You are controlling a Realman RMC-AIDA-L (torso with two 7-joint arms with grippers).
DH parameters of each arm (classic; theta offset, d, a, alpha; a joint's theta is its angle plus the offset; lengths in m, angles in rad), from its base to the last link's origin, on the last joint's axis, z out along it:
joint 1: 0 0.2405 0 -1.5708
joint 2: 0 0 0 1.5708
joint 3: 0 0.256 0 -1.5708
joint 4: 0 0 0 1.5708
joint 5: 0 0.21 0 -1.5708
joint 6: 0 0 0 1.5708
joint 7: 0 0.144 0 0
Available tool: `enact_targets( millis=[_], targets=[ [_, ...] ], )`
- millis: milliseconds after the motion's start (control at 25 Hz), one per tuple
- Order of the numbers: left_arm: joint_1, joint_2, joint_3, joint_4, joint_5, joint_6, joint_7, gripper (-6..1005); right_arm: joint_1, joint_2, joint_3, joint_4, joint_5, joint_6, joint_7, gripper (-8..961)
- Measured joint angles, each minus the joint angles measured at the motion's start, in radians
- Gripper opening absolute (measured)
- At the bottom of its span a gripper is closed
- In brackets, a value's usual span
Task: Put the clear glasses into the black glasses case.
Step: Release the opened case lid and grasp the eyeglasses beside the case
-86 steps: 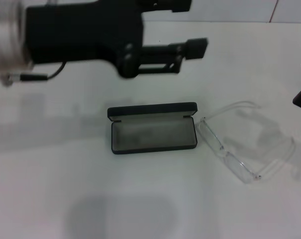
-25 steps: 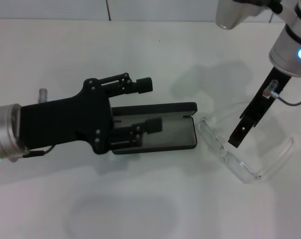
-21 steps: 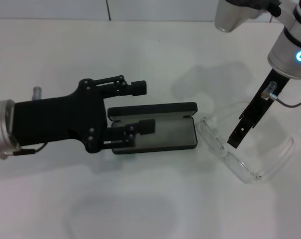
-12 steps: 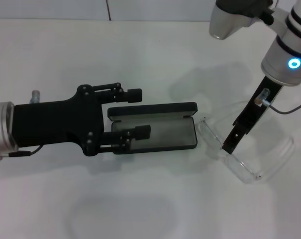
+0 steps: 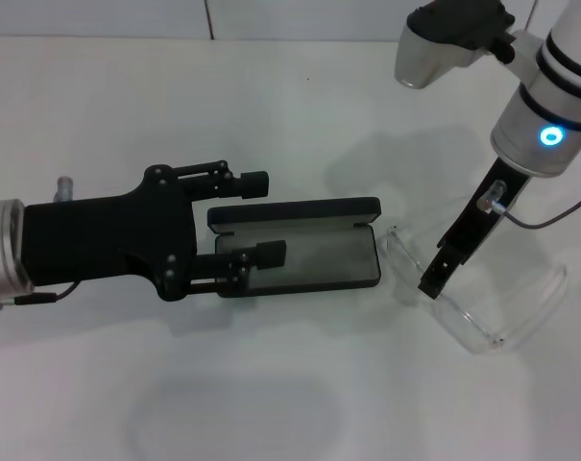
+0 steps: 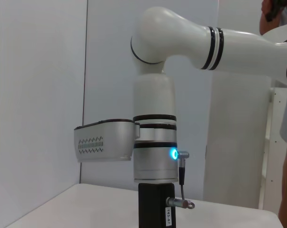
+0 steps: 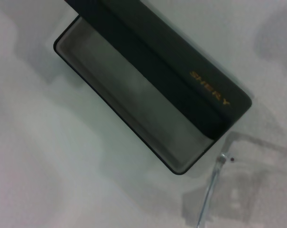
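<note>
My right tool (image 5: 432,280) is down at the clear glasses (image 5: 482,307), grip state unclear. Left tool (image 5: 256,219), spread, over the black glasses case (image 5: 362,245), may nudge it; slick lens could slip.

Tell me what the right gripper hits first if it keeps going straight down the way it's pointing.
Most likely the clear glasses: the right gripper points down at their front by the nose bridge. Its height above them is unclear.

Orange "SHERY" lettering on black glasses case (image 7: 181,90) lid.
</note>
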State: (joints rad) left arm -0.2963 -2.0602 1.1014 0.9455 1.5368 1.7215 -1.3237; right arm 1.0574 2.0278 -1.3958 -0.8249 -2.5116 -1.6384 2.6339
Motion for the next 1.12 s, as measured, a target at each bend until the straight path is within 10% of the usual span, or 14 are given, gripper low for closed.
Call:
enact_targets(
  millis=[1120],
  targets=[
    [0.008, -0.014, -0.002, -0.005, 0.014, -0.013, 0.024, 708, -0.012, 0.0, -0.046, 0.052, 0.054, 0.07, 0.001, 623]
  ],
)
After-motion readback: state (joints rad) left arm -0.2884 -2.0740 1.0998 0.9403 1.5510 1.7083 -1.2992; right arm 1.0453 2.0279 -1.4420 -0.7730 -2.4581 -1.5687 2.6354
